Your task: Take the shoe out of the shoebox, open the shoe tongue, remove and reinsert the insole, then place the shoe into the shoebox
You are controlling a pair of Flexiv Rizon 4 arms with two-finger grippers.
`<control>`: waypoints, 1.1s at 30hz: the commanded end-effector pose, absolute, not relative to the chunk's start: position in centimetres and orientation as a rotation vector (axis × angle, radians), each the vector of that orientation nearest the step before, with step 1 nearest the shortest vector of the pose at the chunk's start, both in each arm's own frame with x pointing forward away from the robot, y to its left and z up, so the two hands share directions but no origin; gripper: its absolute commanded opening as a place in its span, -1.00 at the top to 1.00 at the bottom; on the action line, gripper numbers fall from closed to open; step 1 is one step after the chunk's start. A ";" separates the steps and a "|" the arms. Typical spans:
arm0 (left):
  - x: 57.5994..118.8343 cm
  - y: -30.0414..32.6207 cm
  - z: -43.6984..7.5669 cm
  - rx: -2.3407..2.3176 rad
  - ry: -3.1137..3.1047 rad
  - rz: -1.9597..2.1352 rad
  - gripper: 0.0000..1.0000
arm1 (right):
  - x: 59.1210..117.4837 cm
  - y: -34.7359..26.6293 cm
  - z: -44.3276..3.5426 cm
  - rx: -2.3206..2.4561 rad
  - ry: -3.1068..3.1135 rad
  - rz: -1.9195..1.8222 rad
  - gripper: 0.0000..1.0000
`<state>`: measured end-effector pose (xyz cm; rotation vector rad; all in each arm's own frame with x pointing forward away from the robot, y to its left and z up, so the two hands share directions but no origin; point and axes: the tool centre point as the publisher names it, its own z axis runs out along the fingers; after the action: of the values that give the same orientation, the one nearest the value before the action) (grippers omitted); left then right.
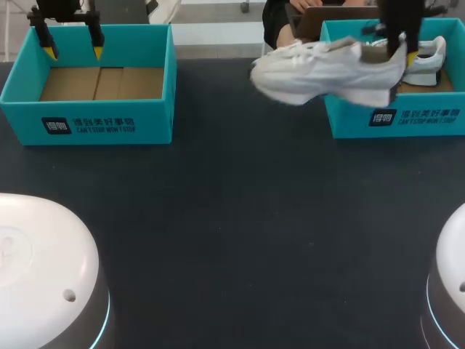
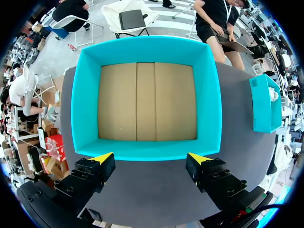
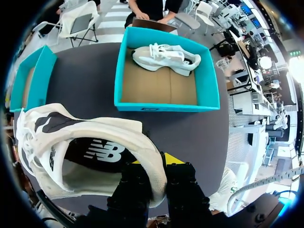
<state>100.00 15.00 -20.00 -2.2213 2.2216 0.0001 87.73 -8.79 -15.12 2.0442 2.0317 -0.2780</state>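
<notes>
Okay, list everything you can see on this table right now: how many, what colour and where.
left shoebox: one, teal, far left of table, brown floor showing
right shoebox: one, teal, far right of table
boxed shoe: one, white, lying in the right shoebox
held shoe: one, white, in the air just left of the right shoebox
table: one, dark grey
left tool: one, black with yellow tips, open, near the left shoebox's rim
right tool: one, black with yellow tips, shut on the held shoe's heel
</notes>
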 end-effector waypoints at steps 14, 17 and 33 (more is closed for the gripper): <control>100.0 15.0 -20.0 -2.221 2.222 0.000 -1.00 | 78.9 -1.0 -17.0 2.114 2.044 -0.192 1.00; 100.0 15.0 -20.0 -2.221 2.222 0.000 -1.00 | 78.9 -1.0 -17.0 2.114 2.044 -0.192 1.00; 100.0 15.0 -20.0 -2.221 2.222 0.000 -1.00 | 76.5 4.4 -21.7 2.110 2.015 -0.303 1.00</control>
<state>100.01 14.99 -20.00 -2.2211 2.2217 0.0002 76.51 1.06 -19.34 2.1336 2.0479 -0.2492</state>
